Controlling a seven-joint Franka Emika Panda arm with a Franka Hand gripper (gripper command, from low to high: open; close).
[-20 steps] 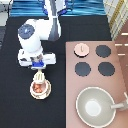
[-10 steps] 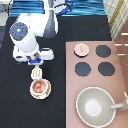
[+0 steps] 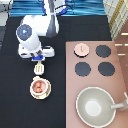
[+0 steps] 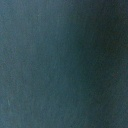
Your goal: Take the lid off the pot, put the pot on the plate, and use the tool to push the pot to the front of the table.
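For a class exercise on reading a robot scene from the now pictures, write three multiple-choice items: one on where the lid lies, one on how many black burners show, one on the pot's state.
1. Where is the lid?
A. on the pot
B. on the stove counter, by the burners
C. in the grey pan

2. How many black burners show?
A. two
B. three
C. six

3. How is the pot?
A. uncovered, on the plate
B. covered, on the stove
C. tipped on its side

Key: 1 B, the pink disc rests at the counter's top edge. 2 B, three discs in an L. 3 A, its reddish inside shows, with the plate's rim around it. The gripper holds the tool, which hangs at the pot's top side in the exterior view.
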